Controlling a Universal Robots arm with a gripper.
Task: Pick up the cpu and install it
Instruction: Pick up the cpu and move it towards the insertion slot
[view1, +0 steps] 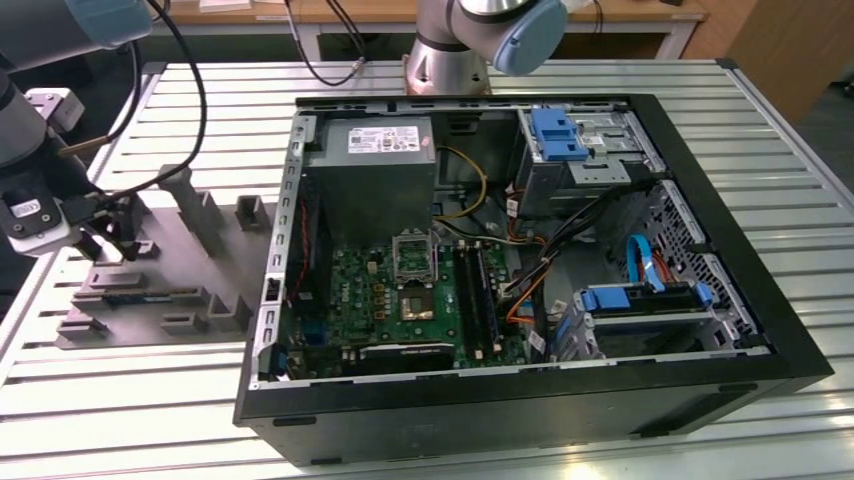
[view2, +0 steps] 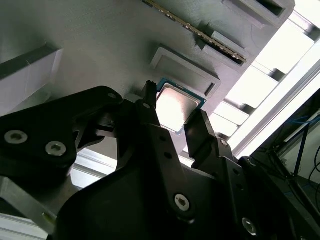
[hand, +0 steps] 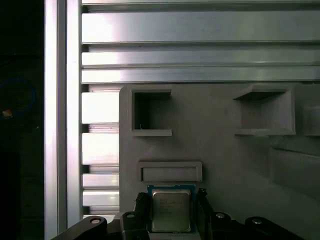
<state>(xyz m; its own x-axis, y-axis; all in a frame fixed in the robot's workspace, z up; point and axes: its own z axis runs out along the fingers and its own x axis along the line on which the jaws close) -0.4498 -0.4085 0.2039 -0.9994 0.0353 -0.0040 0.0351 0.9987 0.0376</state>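
Over at the exterior view's left, the end effector (view1: 114, 245) hangs low over the grey holder plate (view1: 160, 290) on the slatted worktop (view1: 134, 400), well apart from the open black computer case (view1: 787, 340). In both wrist views its two black fingers (hand: 143, 202) sit narrow, pressed against opposite edges of the cpu (view2: 176, 107), which lies flat between them, silvery top up, just beside a shallow rectangular recess (hand: 170, 172) in the plate.

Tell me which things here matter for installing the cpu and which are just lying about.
For the job:
cpu, at the gripper, on the grey tray
socket inside the case

Lying about:
memory stick on the tray
power supply
blue drive brackets
cables
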